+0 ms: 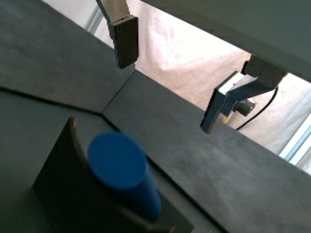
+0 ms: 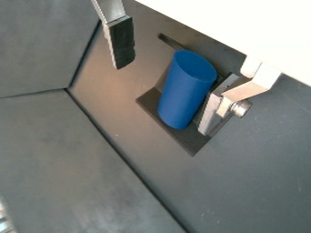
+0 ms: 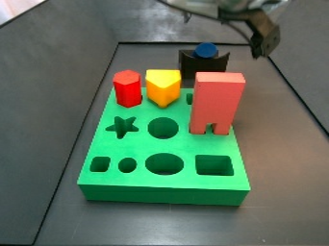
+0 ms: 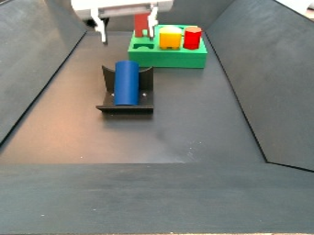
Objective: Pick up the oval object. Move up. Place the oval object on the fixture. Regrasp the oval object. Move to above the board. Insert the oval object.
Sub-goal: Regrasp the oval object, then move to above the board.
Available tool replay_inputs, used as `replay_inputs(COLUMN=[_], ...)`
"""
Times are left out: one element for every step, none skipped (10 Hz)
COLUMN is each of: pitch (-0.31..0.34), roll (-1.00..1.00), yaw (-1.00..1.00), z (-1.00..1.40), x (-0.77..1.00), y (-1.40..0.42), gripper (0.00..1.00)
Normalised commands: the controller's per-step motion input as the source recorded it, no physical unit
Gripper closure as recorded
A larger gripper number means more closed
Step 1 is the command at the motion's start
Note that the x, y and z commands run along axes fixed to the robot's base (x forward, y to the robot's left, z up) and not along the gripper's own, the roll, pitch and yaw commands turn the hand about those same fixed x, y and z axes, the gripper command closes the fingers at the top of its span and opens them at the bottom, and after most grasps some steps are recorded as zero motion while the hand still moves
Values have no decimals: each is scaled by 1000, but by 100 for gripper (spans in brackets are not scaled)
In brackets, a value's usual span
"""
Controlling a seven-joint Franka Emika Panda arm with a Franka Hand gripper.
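The end effector (image 4: 123, 27) hangs open and empty above the oval object (image 4: 127, 81), which we find lying on the fixture (image 4: 125, 107), so we judge placing done, with regrasp, move to the board (image 3: 164, 154) and insertion left.

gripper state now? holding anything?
Gripper: open and empty, hanging above the dark-blue oval peg, which lies on the black fixture, clear of both silver fingers.
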Motion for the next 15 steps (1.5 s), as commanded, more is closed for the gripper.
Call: replay_inputs(pitch=[-84,-92,-91,-83,-65,-44,-31,-20,0,-5,-4,-4,-4,0,228], roll=[73,69,70,68,72,72,74,67,54,57,57,57,57,0,108], yaw=[85,55,28,9,-5,-16,-17,-15,-8,-14,-14,-14,-14,0,-47], z=[-1000,-1000,-1000,-942,-787,-590,-446,-310,-202,-168,-169,-169,-169,0,1000], x=[96,106,114,115,103,91,82,77,45,8,9,9,9,0,14], y=[38,35,29,20,12,5,4,1,-4,-8,-8,-8,-8,0,347], gripper=[0,0,0,0,0,0,0,0,0,0,0,0,0,100,100])
